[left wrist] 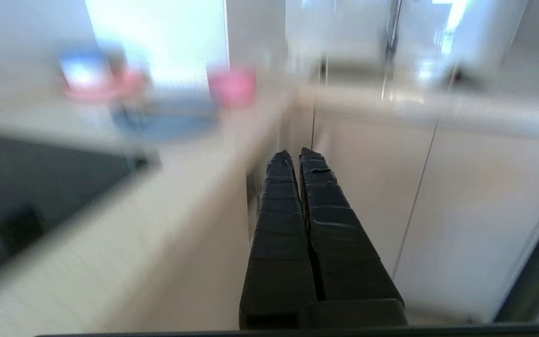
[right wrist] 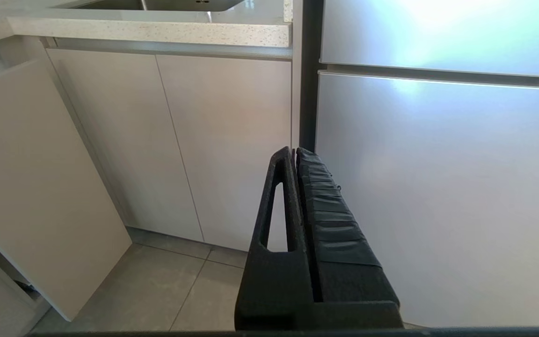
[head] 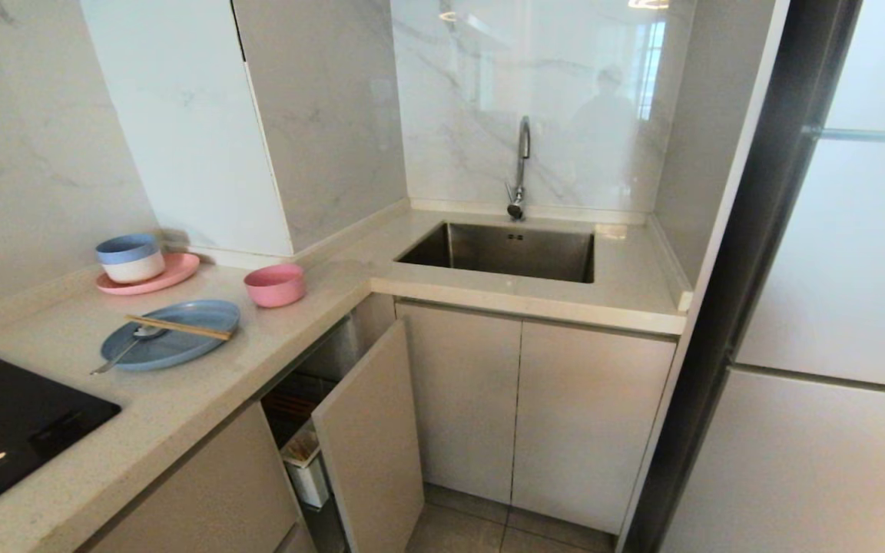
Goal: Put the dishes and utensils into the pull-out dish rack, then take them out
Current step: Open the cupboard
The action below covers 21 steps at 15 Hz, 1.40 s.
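Left end effector (left wrist: 297,157) closed, empty; right end effector (right wrist: 295,154) closed, empty.

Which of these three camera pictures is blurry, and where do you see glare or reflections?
Left wrist view: smeared, the pink bowl and blue plate mere colour patches, though the left gripper stays crisp. Head view: sharp, with reflections on the glossy wall behind the faucet. Right wrist view: sharp, bright sheen across the refrigerator door.

The pale stone countertop (head: 204,399) carries a blue plate (head: 181,346) near its front edge, a pink bowl (head: 275,285) just behind, and a pink plate (head: 174,274) against the back wall.
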### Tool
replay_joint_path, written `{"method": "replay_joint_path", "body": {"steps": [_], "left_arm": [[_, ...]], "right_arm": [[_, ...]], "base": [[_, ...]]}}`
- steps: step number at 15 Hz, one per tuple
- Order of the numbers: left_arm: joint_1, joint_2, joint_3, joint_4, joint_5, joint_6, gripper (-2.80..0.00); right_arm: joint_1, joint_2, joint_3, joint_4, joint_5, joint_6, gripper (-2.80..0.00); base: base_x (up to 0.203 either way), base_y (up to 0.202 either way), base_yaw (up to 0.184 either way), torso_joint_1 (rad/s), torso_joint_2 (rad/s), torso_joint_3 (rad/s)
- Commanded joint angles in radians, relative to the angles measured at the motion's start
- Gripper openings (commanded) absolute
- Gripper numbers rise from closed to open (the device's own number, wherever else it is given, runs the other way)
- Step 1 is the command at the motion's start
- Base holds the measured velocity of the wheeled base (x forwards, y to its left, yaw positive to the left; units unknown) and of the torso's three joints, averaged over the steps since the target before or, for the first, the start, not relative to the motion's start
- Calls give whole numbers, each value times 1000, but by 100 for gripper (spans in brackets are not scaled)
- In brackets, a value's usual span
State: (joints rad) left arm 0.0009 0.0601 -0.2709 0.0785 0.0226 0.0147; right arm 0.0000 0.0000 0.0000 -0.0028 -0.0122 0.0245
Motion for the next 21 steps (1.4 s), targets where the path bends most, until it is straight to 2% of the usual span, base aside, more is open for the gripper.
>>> {"method": "replay_joint_path", "body": {"steps": [1,4,7,9,11,15,19,21], "left_arm": [[1,99,-143,28,4,1,-280],[2,348,-369,83,88,-1,-280],[-28,615,-548,25,146,-5,-280],[-54,771,-638,-6,150,-5,-280],[-111,927,-716,-19,136,-7,-280],[-185,1229,-784,-56,128,-8,-280],[-190,1520,-809,-175,129,-2,-280],[-176,1630,-840,-194,126,2,-280]], "right_arm": [[0,0,0,0,0,0,-280],[0,2,0,0,0,0,-280],[0,0,0,0,0,0,-280],[0,0,0,0,0,0,-280],[0,2,0,0,0,0,-280],[0,1,0,0,0,0,-280],[0,0,0,0,0,0,-280],[0,2,0,0,0,0,-280]], "base": [[0,0,0,0,0,0],[0,0,0,0,0,0],[0,0,0,0,0,0],[0,0,0,0,0,0],[0,0,0,0,0,0],[0,0,0,0,0,0],[0,0,0,0,0,0],[0,0,0,0,0,0]]}}
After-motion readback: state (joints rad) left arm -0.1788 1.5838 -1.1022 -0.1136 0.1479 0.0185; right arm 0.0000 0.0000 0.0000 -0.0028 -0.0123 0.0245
